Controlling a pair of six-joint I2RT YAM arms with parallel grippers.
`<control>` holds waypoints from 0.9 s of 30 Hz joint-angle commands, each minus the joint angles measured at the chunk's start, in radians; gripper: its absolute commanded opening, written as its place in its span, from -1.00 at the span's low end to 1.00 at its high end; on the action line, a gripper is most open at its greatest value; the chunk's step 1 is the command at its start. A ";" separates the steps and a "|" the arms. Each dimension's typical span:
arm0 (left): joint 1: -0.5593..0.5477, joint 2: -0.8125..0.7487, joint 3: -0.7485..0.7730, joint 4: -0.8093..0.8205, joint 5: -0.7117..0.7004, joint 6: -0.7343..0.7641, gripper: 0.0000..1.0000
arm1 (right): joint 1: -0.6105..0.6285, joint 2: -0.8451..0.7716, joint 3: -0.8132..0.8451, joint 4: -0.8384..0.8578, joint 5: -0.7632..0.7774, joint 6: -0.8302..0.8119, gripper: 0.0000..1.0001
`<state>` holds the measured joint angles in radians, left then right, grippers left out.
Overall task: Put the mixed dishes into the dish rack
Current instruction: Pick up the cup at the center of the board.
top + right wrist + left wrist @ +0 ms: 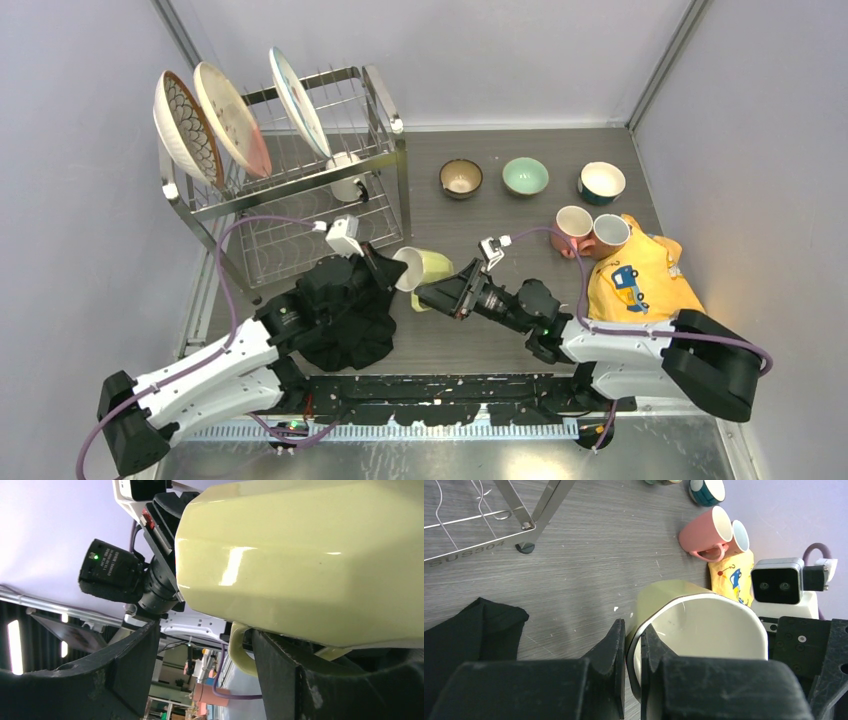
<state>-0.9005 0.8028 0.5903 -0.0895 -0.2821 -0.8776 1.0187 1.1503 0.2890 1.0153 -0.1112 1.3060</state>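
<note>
A yellow mug hangs tipped on its side above the table, between the two arms. My left gripper is shut on its rim: in the left wrist view one finger is inside the cream interior of the mug and the other outside. My right gripper stands open under the mug; the handle lies just inside one finger, the rest of the gap empty. The dish rack at back left holds three plates upright on top and a white mug below.
Brown, mint-green and blue bowls stand in a row at the back. Two pink mugs lie by a yellow cloth. A black cloth lies under the left arm.
</note>
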 commanded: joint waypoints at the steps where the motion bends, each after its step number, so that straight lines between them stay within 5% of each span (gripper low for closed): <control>1: -0.014 -0.073 0.052 0.205 -0.008 -0.055 -1.00 | 0.008 -0.044 -0.017 0.093 -0.010 0.021 0.46; 10: -0.014 -0.117 0.068 0.166 -0.060 -0.028 -1.00 | 0.009 -0.353 -0.024 -0.373 0.089 -0.104 0.58; 27: -0.014 -0.136 0.048 0.314 0.000 -0.105 -1.00 | 0.008 -0.171 0.050 -0.073 -0.024 -0.008 0.55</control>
<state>-0.9115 0.6975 0.5941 -0.0246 -0.3058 -0.9070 1.0218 0.9539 0.2707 0.7738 -0.1127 1.2633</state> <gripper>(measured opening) 0.086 0.790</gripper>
